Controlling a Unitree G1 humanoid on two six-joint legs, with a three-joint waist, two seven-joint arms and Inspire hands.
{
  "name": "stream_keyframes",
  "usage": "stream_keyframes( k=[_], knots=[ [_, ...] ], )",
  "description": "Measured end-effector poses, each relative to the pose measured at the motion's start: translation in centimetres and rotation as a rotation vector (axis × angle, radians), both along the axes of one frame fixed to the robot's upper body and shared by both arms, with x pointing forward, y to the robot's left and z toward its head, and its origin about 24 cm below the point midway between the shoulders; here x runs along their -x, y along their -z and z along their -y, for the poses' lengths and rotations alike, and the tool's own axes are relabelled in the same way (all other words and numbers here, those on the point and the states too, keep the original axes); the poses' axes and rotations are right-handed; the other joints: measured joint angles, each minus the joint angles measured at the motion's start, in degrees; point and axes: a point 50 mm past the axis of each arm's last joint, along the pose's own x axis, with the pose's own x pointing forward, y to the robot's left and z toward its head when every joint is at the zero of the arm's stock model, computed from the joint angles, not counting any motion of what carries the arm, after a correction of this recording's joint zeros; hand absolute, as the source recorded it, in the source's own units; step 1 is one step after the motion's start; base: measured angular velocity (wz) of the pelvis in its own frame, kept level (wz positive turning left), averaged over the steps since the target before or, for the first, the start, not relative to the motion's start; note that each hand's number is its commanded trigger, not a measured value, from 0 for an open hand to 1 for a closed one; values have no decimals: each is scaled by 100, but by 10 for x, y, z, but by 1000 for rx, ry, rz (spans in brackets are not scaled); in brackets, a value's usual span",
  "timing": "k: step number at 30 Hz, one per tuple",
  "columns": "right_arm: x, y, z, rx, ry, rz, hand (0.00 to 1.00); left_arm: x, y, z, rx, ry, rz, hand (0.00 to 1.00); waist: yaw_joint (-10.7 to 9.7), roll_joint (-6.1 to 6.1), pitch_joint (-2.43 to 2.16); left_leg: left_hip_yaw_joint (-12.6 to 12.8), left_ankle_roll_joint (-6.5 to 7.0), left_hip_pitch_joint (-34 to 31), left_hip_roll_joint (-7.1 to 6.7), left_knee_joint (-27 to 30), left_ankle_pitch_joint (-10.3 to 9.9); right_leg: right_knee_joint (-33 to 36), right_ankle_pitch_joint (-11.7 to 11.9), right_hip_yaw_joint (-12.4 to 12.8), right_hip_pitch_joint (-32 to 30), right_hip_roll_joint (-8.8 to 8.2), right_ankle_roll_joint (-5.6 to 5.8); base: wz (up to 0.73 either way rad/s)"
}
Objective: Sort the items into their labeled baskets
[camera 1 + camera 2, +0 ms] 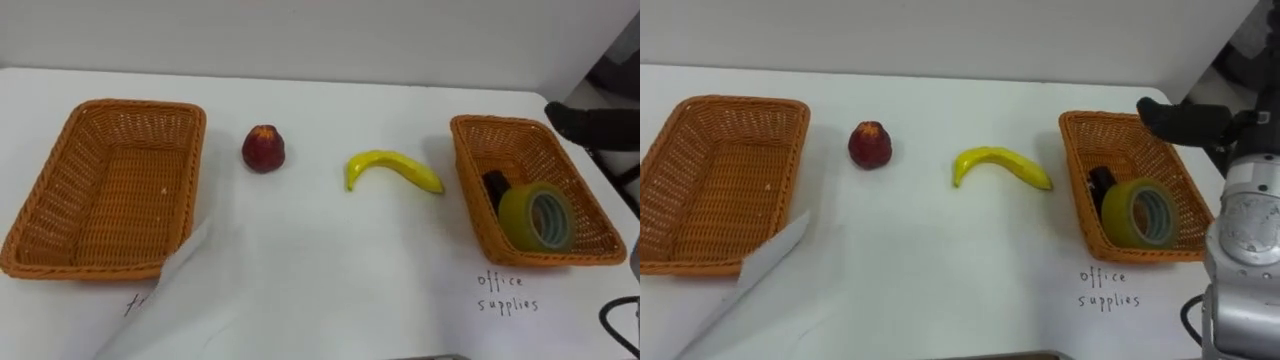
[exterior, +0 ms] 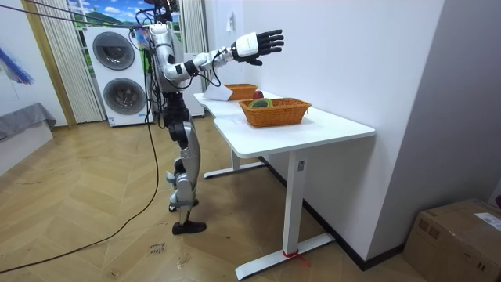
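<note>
A red apple and a yellow banana lie on the white table between two wicker baskets. The left basket holds nothing. Inside the right basket are a yellow-green tape roll and a small dark object. My right hand hovers high over the right basket's far corner with its dark fingers stretched out and nothing in it; in the room view this hand is raised well above the table, open.
A white sheet of paper leans on the left basket's near right corner. A handwritten label marks the table in front of the right basket. I stand at the table's long side; a wall runs behind it. Washing machines stand behind me.
</note>
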Motion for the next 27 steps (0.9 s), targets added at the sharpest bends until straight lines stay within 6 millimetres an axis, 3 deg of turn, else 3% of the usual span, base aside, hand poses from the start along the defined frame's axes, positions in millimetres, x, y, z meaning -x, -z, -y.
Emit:
stream_keyframes(
  k=[11, 15, 23, 27],
  knots=[
    [-9, -7, -17, -11, -113, 16, 0, -1, 1, 3, 9, 32, -5, 0, 40, 53, -22, -8, 0, 35, 2, 32, 0, 10, 2, -78, 56, -12, -4, 0],
    [-17, -14, -27, 21, -190, 14, 0, 1, 2, 4, 18, 46, -24, 0, 56, 97, -4, -42, -1, 28, 3, 38, 0, 10, 2, -120, 73, -14, -4, 4],
    [-29, -17, -40, 73, -338, -49, 0, 2, 2, 3, 31, 49, -32, 0, 345, -2, 3, -40, -1, -19, 3, 33, 0, 10, 2, -126, 27, -16, -4, 0],
    [-33, -13, -46, 119, -368, -91, 0, 2, 1, -1, 28, 56, -33, 0, 461, -68, 33, -53, -2, -79, 3, 64, 1, -2, 4, -140, -17, -15, -6, 1]
  ],
)
